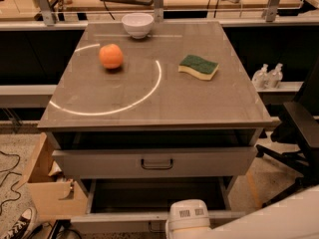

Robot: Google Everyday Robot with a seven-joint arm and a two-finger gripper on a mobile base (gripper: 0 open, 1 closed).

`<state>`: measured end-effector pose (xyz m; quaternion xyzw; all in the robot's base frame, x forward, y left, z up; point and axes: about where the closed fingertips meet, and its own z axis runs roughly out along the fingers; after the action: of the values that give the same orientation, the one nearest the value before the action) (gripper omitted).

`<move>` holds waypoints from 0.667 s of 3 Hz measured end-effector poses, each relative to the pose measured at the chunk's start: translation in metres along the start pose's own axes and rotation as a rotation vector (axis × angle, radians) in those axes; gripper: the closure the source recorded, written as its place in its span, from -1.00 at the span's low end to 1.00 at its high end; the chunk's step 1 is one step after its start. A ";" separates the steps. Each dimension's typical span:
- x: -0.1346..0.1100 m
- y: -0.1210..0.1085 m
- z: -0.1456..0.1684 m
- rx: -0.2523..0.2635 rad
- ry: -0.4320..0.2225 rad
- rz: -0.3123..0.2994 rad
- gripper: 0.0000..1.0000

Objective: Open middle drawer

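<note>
Wooden benches [89, 1] with metal posts and cables fill the top of the frame, and below them a grey cabinet [149, 103] stands square to the camera. On its top are a white bowl [137, 24] at the back edge, an orange [110, 56] to the upper left and a green-and-yellow sponge [199, 66] to the right. A bright arc of light curves across the surface between them.

Under the top sits the tall-fronted drawer [99, 164], with a black handle [157, 164] at its centre. The middle drawer [114, 222] is just below it, pulled out toward the bottom of the frame so that its dark inside faces up. Its long axis runs left to right, and its low front panel lies along the lower edge of the picture.

The gripper [187, 218] shows only as a white housing with barcode labels at bottom centre, overlapping that front panel (whether the claw is apart or together cannot be told).

A cardboard box [42, 193] and a sneaker [17, 225] are at lower left. Two small bottles [267, 75] and a black chair [301, 128] are at the right.
</note>
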<state>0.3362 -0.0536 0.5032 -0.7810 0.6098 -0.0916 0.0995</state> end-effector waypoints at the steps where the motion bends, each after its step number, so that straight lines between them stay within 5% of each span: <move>1: 0.014 -0.020 -0.052 0.071 0.035 -0.004 1.00; 2: 0.034 -0.037 -0.087 0.121 0.048 0.017 1.00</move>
<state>0.3559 -0.0815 0.5979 -0.7658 0.6121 -0.1461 0.1326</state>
